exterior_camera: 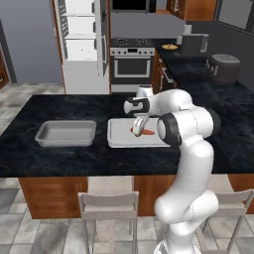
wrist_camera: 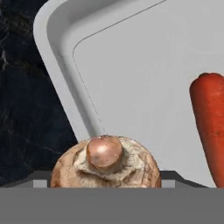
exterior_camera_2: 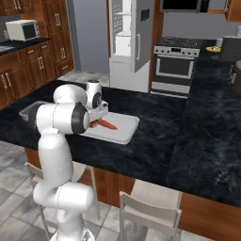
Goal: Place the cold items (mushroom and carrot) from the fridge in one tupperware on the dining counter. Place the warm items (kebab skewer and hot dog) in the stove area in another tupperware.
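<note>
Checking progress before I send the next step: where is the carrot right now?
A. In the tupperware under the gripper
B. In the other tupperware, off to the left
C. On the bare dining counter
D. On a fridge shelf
A: the carrot lies on the floor of the tupperware under the gripper, beside the mushroom.

The broad black stone dining counter (exterior_camera: 59,161) with faint white veins, on a brown wooden base, bears two shallow pale-grey rectangular tupperwares side by side, near each other but apart: one (exterior_camera: 66,133) and another (exterior_camera: 120,137).
</note>
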You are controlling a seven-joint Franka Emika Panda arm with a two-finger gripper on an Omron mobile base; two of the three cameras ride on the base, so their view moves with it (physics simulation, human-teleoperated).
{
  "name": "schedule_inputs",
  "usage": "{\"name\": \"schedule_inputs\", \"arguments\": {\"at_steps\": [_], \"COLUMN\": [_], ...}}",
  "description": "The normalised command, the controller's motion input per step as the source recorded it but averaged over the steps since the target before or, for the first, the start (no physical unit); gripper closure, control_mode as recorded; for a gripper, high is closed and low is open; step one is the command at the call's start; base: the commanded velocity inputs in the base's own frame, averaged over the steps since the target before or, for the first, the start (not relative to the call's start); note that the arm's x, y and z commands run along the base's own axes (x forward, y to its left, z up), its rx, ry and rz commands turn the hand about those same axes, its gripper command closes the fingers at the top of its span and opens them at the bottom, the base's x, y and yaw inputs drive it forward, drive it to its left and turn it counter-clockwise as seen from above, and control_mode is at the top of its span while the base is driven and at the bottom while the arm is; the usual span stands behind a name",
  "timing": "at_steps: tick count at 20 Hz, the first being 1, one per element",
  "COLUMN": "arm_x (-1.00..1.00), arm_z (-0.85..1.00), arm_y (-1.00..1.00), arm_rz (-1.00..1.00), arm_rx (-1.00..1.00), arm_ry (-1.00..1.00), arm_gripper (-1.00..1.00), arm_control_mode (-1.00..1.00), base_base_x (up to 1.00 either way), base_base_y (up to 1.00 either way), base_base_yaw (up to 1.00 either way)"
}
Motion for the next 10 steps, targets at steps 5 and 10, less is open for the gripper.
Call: {"name": "schedule_inputs", "arguments": {"at_steps": [5, 10], "arm_x": [0.62, 0.49], "arm_z": [-0.35, -0.19], "arm_y": [0.06, 0.01], "arm_rz": [0.07, 0.05], "arm_rx": [0.00, 0.01], "arm_ry": [0.04, 0.00], "arm_gripper": [1.00, 1.00], "arm_control_mode": [-1.00, -1.00], "base_base_x": [0.00, 0.00], "base_base_y": [0.00, 0.00], "base_base_yaw": [0.00, 0.00]}}
